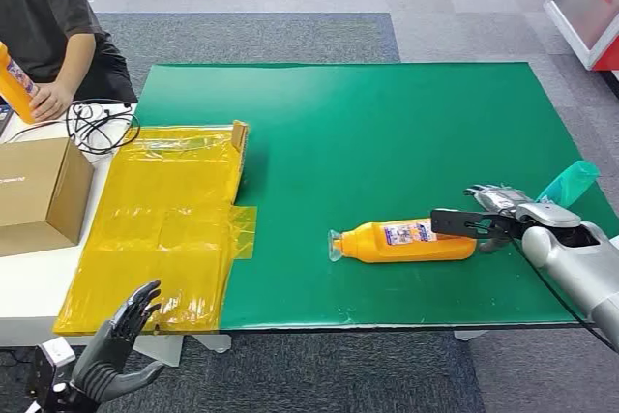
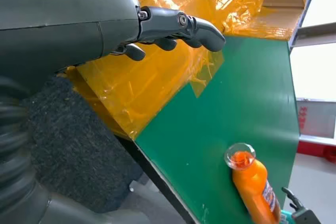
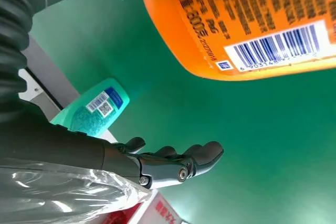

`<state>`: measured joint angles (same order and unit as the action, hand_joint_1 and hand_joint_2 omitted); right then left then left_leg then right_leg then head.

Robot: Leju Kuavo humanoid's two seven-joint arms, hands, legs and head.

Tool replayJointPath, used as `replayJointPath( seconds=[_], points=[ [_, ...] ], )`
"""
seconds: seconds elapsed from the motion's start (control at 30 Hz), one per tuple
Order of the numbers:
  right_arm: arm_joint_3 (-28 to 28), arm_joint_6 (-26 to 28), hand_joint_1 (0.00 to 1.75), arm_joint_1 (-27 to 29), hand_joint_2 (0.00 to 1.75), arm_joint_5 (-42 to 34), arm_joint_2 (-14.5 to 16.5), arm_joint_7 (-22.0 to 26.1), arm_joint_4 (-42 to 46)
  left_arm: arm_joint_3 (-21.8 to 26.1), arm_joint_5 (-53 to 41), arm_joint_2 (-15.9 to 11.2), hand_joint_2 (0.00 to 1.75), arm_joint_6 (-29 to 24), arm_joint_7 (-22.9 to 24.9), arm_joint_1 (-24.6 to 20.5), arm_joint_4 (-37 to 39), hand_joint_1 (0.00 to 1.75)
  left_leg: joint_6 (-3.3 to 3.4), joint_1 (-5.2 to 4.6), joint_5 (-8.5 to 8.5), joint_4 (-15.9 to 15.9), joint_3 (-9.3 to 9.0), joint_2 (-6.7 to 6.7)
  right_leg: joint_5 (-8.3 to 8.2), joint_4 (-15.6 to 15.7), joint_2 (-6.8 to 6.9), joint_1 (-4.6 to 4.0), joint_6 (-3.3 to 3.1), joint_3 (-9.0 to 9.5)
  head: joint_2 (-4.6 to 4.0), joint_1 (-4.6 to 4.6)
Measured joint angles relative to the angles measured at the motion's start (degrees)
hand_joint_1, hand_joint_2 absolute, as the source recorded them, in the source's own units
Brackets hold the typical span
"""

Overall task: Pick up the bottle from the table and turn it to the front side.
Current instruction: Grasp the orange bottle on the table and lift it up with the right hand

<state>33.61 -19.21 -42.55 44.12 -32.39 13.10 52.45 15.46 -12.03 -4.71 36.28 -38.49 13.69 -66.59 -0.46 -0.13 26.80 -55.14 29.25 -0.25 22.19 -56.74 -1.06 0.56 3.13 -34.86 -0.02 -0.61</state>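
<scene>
One orange bottle (image 1: 405, 241) is what matters here, lying on its side on the green table (image 1: 379, 132) toward the near edge, right of the middle, clear cap end pointing at the yellow plastic sheet (image 1: 167, 229). The right hand (image 1: 486, 215) sits at the bottle's base end with fingers spread and nothing in them. From the right wrist view the barcode side of the label is close up, with the fingers apart from it.

What I'd worry about: it's a round bottle lying flat, so if the fingers nudge it before closing it'll probably roll, and the near edge isn't far off. A grab right at the base could also let the cap end droop (long bottle, so tail-heavy leverage is my guess).

Room-wise, the far half of the green is bare, so there's plenty of space to lift and rotate that way. A teal bottle (image 1: 573, 181) lies at the right edge just beyond the hand, so swinging wide right could clip it. The left hand (image 1: 120, 331) hangs open below the near left corner, holding nothing.
</scene>
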Motion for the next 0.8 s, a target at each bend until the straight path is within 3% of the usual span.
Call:
replayJointPath(
  seconds=[0.33,0.8],
  points=[
    [7.4,-2.1,0.00,-2.3,1.75,-5.5,-0.2,1.7,-4.2,-3.5,2.3,-2.1,1.75,-1.9,-1.4,-1.4,3.1,0.00,0.00,0.00,-0.01,0.0,-0.02,0.00,-0.01,0.0,0.00,0.00,0.00,0.00,0.00,0.02],
    [14.3,-9.3,0.00,-5.5,1.75,-17.2,-6.9,0.6,1.3,-4.6,3.0,-4.0,1.75,-2.5,-1.5,-1.4,5.6,0.00,0.01,-0.04,-0.03,0.0,0.00,-0.07,-0.01,0.0,0.06,0.03,0.00,0.01,0.00,0.01]
  ],
)
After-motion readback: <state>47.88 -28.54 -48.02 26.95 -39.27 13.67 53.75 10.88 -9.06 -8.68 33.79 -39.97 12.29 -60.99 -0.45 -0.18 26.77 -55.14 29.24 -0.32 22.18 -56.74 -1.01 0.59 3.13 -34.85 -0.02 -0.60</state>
